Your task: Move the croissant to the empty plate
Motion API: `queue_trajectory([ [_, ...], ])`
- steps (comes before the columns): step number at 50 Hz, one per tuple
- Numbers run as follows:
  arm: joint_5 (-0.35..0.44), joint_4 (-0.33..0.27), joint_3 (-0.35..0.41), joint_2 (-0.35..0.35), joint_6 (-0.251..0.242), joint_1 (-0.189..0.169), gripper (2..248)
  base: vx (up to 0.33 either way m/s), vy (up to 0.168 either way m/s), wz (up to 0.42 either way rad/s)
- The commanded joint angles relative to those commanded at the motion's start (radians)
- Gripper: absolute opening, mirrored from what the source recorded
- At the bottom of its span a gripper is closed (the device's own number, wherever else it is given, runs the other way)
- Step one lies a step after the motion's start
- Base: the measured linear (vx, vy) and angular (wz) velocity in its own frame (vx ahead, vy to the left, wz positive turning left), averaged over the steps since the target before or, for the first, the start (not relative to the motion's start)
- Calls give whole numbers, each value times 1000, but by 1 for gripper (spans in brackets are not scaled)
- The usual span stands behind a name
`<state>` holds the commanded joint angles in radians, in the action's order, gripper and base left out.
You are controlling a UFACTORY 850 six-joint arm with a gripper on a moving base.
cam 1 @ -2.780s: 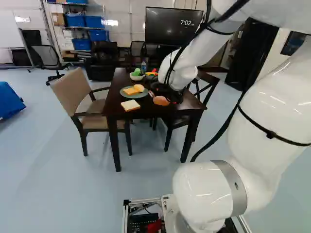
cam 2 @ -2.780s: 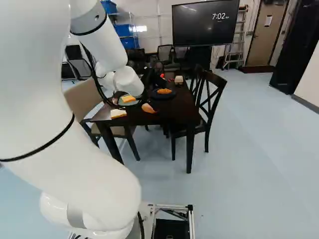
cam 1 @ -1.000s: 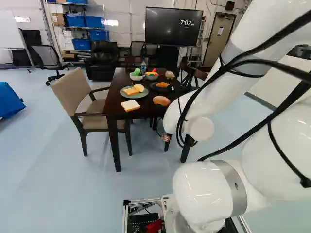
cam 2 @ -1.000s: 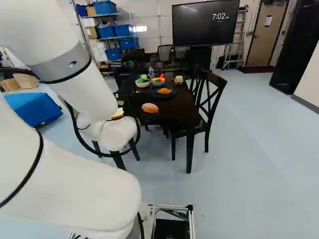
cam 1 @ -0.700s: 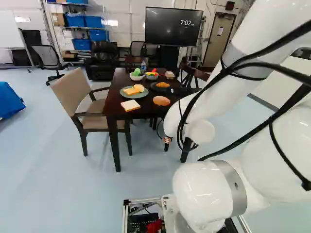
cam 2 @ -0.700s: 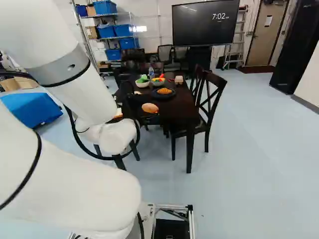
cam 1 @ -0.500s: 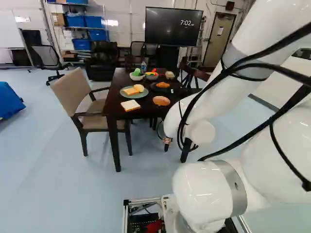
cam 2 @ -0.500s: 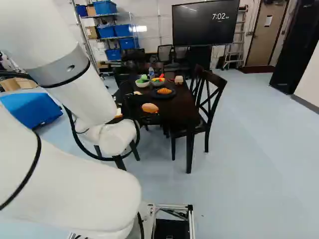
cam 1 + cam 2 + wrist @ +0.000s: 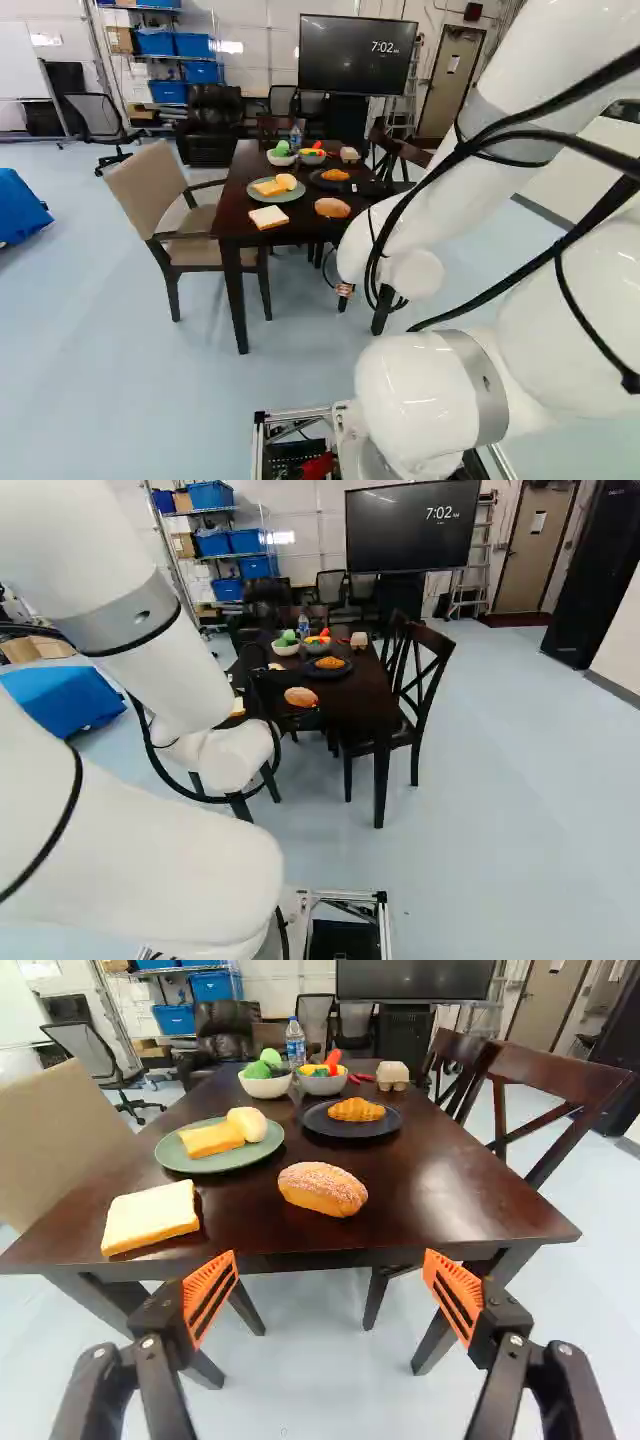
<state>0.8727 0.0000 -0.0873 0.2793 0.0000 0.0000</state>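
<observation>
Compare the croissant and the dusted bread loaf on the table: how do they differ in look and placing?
The croissant is golden orange and ridged; the dusted bread loaf has a smoother shape with a pale dusting on top.
The croissant lies on a dark plate, while the loaf lies directly on the table.
The croissant is farther from the open gripper than the loaf.
Both are longer than wide, and neither is gripped.

- We read the time "7:02" in pale digits on the large black screen (image 9: pixel 412 540), with small letters beside it that look like "AM".
- We see a white sheet (image 9: pixel 539 522) posted on the door (image 9: pixel 522 575), its print too small for us to read.
- We find a label (image 9: pixel 296 1044) around the bottle (image 9: pixel 294 1030) on the table (image 9: pixel 420 1195), its wording illegible.
</observation>
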Motion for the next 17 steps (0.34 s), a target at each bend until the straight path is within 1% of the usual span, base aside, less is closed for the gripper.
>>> queue_trajectory([
  [17, 0, 0, 0, 0, 0, 0, 247, 0, 0, 0],
])
